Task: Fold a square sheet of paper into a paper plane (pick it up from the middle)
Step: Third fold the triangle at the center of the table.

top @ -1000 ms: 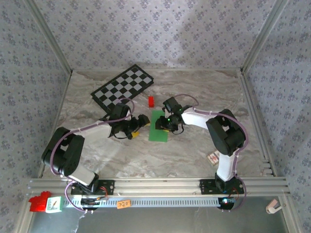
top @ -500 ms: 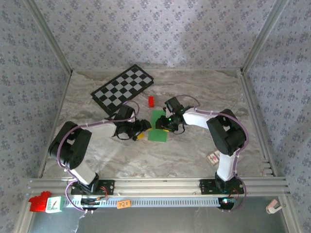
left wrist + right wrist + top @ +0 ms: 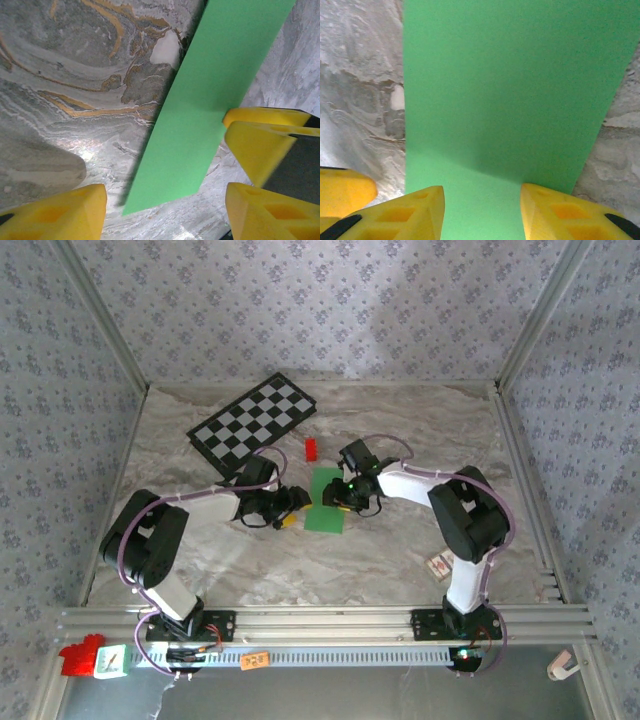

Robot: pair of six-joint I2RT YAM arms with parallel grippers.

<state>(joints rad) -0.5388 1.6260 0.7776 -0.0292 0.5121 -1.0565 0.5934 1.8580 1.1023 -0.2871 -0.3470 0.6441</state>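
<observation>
At the centre of the top view, the left gripper (image 3: 293, 507) stands with jaws well apart, gripping nothing. The right gripper (image 3: 335, 501), also spread, straddles the square sheet of paper (image 3: 325, 512), a green strip lying flat on the table (image 3: 400, 550). We judge a crease is in hand: pin with the right, then lift the left edge squarely. The left wrist view shows the strip's free corner at lower centre. The right wrist view shows the paper passing between the fingers (image 3: 420, 210); we cannot tell whether they press it.
</observation>
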